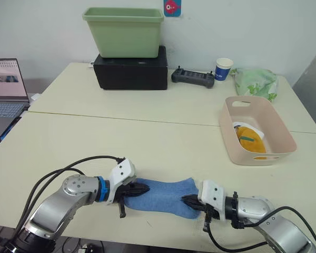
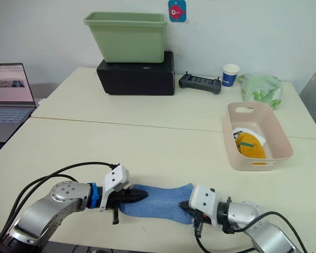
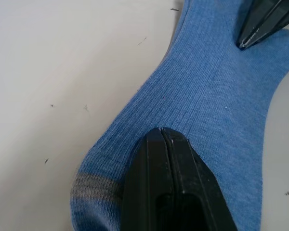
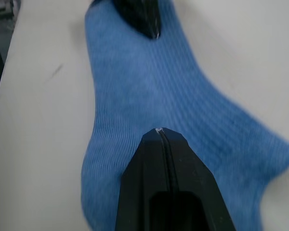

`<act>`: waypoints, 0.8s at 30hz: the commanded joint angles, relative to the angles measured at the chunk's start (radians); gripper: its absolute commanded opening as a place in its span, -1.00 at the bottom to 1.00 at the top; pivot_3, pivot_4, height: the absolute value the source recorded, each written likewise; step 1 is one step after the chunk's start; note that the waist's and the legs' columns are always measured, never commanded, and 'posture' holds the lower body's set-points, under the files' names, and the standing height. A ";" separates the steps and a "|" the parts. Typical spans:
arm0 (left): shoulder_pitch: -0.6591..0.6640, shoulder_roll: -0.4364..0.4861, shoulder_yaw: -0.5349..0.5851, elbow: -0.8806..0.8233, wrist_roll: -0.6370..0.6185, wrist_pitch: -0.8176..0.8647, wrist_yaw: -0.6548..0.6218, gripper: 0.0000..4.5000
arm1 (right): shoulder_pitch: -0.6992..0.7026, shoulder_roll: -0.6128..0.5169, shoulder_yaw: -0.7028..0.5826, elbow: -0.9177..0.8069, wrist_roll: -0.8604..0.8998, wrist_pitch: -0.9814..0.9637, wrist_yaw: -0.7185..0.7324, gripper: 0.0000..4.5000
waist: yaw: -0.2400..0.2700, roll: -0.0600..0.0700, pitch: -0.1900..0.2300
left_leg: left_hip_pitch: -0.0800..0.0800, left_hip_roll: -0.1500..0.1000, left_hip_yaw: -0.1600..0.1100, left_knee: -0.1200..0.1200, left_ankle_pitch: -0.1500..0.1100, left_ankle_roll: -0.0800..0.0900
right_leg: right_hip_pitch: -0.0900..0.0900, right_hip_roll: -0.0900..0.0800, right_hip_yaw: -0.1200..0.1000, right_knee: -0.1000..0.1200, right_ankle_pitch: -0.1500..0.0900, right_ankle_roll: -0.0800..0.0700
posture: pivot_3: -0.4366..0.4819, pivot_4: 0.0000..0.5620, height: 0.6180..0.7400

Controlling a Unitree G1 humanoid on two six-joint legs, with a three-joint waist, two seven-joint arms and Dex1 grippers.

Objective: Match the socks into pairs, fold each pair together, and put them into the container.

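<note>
Jaws clenched: left gripper (image 1: pixel 139 188) on blue sock (image 1: pixel 166 196) toe end, right gripper (image 1: pixel 192 201) on cuff end. Release right gripper, keep left on the flat sock, then carry to pink tub (image 1: pixel 282 126).

Silver arms, blue wrist ring, white wrist housings, black cables, black jaws.

Both arms reach in low from the sides, forearms angled inward, wrists roughly level. Left gripper (image 1: pixel 141 188) points toward the right one, fingers (image 3: pixel 169 159) pressed together with no gap, tips resting on the blue sock (image 1: pixel 166 197) at its gray-banded end. Right gripper (image 1: pixel 189 200) points back at the left, fingers (image 4: pixel 160 144) also closed flat together, tips on the sock's opposite end. The two grippers face each other, apart.
</note>
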 commanded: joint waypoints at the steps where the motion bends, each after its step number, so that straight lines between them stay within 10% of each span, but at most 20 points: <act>1: 0.013 0.002 -0.014 0.013 0.029 -0.002 0.003 -1.00 | 0.087 -0.062 -0.049 -0.058 0.018 -0.024 0.039 -0.99 | 0.000 0.000 0.000 | 0.000 0.000 0.000 0.000 0.000 0.000 | 0.001 0.000 0.000 0.000 0.000 0.000 | -0.05 -0.47 0.68; 15: -0.080 -0.018 -0.052 0.013 0.044 -0.111 -0.110 -1.00 | 0.217 0.007 -0.253 -0.183 0.138 0.021 -0.064 -0.99 | 0.000 -0.001 0.000 | 0.001 0.000 0.000 0.000 0.000 0.000 | 0.002 0.000 -0.001 -0.002 0.000 0.000 | -0.05 -0.47 0.68; 24: -0.039 -0.028 -0.120 0.121 0.169 -0.249 -0.110 -1.00 | 0.216 0.150 -0.258 -0.137 0.104 0.096 -0.227 0.17 | 0.000 0.000 0.000 | 0.001 0.000 0.000 0.000 0.000 0.000 | 0.003 -0.001 0.000 -0.002 0.000 0.000 | -0.05 -0.47 0.68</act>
